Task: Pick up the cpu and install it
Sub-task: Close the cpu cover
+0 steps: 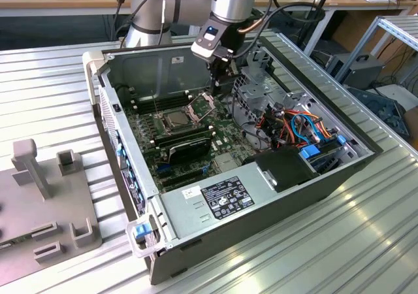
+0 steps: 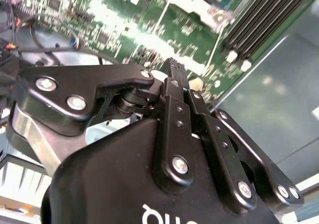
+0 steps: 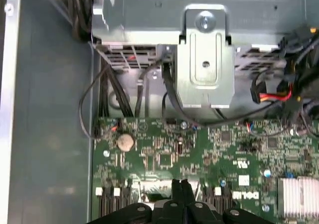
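The gripper (image 1: pixel 220 78) hangs inside the open computer case (image 1: pixel 155 64), its two black fingers (image 3: pixel 177 188) pressed together with nothing visible between them; in the second wrist view the fingertips (image 2: pixel 173 67) meet in a single narrow tip above the green motherboard (image 2: pixel 114 15). In the exterior view the gripper sits just above and a little to the exterior view's right of the socket area. The cpu (image 1: pixel 178 119), a small silver-grey square, lies flat in the socket on the motherboard (image 1: pixel 225 137), apart from the gripper. The hinged metal socket frame (image 1: pixel 204 100) stands tilted up just beside the cpu, between it and the gripper. Near the cpu, toward the front of the case, a long black card (image 1: pixel 189 151) lies across the board. In the first wrist view the fingertips point at the board's edge region, where a round coin battery (image 3: pixel 125 142) sits. Beyond the board a grey metal drive bracket (image 3: pixel 205 59) rises with black cables (image 3: pixel 169 97) running under it. A finned heat sink (image 3: pixel 299 198) shows at the board's corner. Further out in the exterior view, orange and blue cables (image 1: pixel 302 125) fill the case's right side. A labelled power supply (image 1: pixel 215 199) occupies the near end. The case rests on a ribbed aluminium table (image 1: pixel 326 248), with a grey fixture block (image 1: pixel 46 209) well apart at the exterior view's left.
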